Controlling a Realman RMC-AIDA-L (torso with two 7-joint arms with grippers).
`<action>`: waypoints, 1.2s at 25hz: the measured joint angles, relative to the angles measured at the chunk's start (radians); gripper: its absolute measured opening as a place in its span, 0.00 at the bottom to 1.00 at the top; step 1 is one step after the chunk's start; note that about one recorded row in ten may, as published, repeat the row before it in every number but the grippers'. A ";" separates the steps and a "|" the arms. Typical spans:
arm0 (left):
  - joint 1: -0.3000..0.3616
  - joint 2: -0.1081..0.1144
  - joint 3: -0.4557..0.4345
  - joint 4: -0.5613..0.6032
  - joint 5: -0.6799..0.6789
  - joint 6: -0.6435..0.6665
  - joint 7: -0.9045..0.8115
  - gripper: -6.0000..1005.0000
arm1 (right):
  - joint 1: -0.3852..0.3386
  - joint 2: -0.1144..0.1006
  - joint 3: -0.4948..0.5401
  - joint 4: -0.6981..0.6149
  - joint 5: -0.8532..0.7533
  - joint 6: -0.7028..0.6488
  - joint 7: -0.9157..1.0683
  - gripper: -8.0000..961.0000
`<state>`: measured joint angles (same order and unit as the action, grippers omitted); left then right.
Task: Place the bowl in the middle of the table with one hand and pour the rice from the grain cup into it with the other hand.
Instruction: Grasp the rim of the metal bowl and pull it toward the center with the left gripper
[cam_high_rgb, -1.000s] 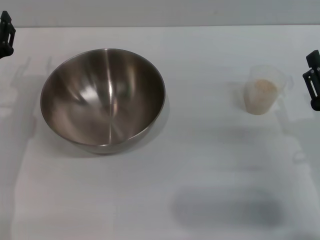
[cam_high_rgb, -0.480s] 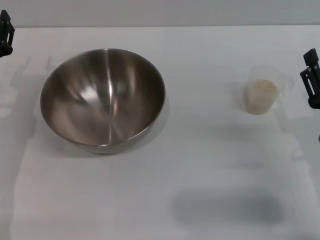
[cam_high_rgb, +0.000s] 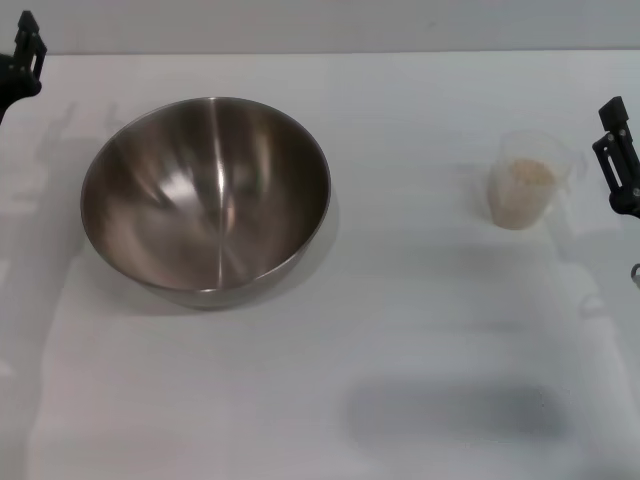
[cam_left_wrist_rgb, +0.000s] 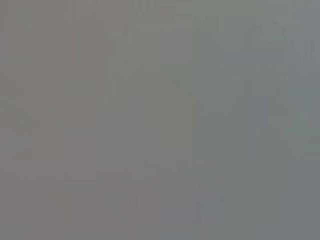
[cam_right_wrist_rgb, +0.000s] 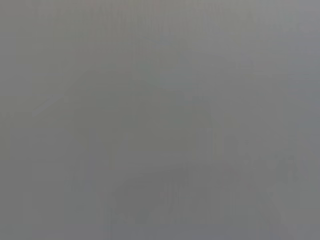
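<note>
The stainless-steel bowl (cam_high_rgb: 206, 195) stands empty on the white table (cam_high_rgb: 420, 350), left of the middle. The clear grain cup (cam_high_rgb: 527, 182) stands upright at the right, about half full of pale rice (cam_high_rgb: 529, 176). My left gripper (cam_high_rgb: 20, 62) shows only as a black tip at the far left edge, apart from the bowl. My right gripper (cam_high_rgb: 620, 170) shows as a black tip at the right edge, just right of the cup and apart from it. Both wrist views show only plain grey.
The wide stretch of table between bowl and cup holds nothing. A faint shadow (cam_high_rgb: 450, 415) lies on the table near the front.
My left gripper tip has moved a little up and inward. My right gripper tip has crept slightly left, toward the cup. Bowl and cup have not moved.
</note>
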<state>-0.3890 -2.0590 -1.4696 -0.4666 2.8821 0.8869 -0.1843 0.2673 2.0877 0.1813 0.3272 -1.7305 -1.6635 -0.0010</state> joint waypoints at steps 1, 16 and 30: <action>0.000 0.000 0.000 0.000 0.000 0.000 0.000 0.53 | 0.000 0.000 0.000 0.000 0.000 0.000 0.000 0.72; 0.193 0.093 0.024 -0.692 0.007 -0.703 -0.001 0.53 | 0.030 -0.003 0.005 -0.022 0.005 0.015 0.000 0.72; 0.204 -0.004 -0.101 -1.229 -0.081 -1.659 0.260 0.53 | 0.077 -0.005 0.002 -0.071 -0.002 0.041 0.001 0.72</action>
<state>-0.1849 -2.0627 -1.5702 -1.6955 2.8010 -0.7717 0.0756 0.3446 2.0825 0.1830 0.2559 -1.7325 -1.6226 0.0000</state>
